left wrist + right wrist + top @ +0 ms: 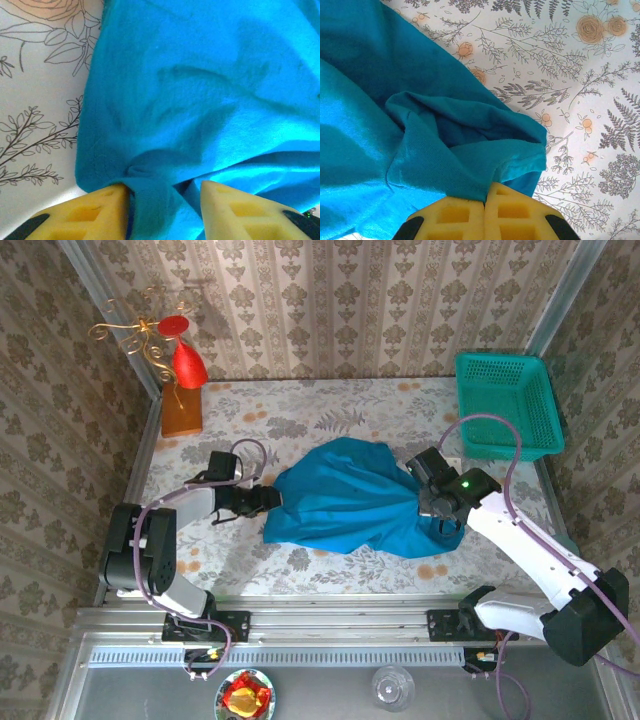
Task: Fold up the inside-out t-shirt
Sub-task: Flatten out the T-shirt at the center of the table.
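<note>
**Gripping one end of a crumpled t-shirt, closing on the other – no fold made yet**

The t-shirt (345,498) is seen lying in a rumpled heap at the middle of the worktop (300,420), bunched rather than spread; no flat panel, straight crease or laid-out sleeve can be made out. Whether the seams face outward cannot be told. The task is judged to be at an early stage: flattening and every fold are left to do.

The left end effector (262,500) is closing on a thick bunch of cloth at the shirt's left edge, the pads still apart with the fabric between them. The right end effector (440,510) is clamped on a hemmed edge at the right end – its pads are pressed together with the cloth pinched at the tips.

Bare worktop is seen on the far side of the heap and in a narrower band on the near side. The green basket (505,405) stands in the far right corner, near the right arm, and a wire stand (175,370) occupies the far left corner; stretching sideways is judged to be limited by the walls.
</note>
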{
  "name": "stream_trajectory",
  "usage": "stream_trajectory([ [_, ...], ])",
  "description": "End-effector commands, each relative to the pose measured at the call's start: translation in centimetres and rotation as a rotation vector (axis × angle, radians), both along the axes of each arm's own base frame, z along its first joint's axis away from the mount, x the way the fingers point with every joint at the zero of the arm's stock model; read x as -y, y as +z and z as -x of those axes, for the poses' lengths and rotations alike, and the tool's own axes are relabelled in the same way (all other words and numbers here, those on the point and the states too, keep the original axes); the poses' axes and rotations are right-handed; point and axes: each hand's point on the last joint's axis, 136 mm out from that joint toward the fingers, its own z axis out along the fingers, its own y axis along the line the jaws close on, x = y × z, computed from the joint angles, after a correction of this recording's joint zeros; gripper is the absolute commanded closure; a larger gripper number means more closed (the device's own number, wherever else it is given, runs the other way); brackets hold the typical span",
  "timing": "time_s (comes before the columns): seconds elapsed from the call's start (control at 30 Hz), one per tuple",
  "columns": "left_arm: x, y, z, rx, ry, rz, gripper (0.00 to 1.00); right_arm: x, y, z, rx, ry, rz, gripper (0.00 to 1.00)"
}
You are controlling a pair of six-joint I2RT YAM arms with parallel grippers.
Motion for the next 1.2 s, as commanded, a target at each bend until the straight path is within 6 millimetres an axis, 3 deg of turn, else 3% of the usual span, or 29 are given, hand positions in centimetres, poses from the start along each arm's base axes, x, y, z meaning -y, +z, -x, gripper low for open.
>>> stream_trajectory([
  [0.0,-0.4,0.8,0.6,0.000,-0.030,-0.025,0.63,0.3,0.8,-0.2,0.003,0.001,0.017,1.00],
  [0.27,0.1,1.7,1.9,-0.004,-0.066,-0.031,0.77,0.3,0.9,-0.2,0.007,0.000,0.019,1.00],
  [0.4,-0.1,2.1,1.5,0.016,-0.053,-0.059,0.92,0.4,1.3,-0.3,0.018,-0.001,0.018,1.00],
  [0.47,-0.5,3.4,0.7,0.066,-0.029,-0.077,0.96,0.5,2.0,-0.5,0.039,-0.001,0.021,1.00],
  [0.57,-1.2,7.6,-1.4,0.191,0.017,-0.085,1.00,1.0,4.4,-1.2,0.108,-0.004,0.041,1.00],
  [0.67,-2.3,14.0,-3.5,0.356,0.078,-0.053,1.00,1.6,7.9,-2.1,0.205,-0.014,0.056,1.00],
  [0.77,-3.4,22.3,-4.7,0.568,0.122,-0.006,1.00,2.1,11.8,-3.3,0.322,-0.015,0.059,1.00],
  [0.83,-4.6,29.0,-5.0,0.739,0.160,0.014,1.00,2.2,14.7,-4.0,0.411,-0.009,0.052,1.00],
  [0.93,-5.8,36.9,-4.4,0.941,0.197,0.020,1.00,2.6,19.6,-4.7,0.553,-0.004,0.061,1.00],
  [1.03,-5.7,40.9,-4.1,1.044,0.194,0.043,1.00,3.9,26.4,-4.5,0.714,0.023,0.133,1.00],
  [1.17,-4.6,41.2,-5.1,1.047,0.171,0.137,1.00,6.8,36.2,-2.0,0.922,-0.022,0.267,1.00],
])
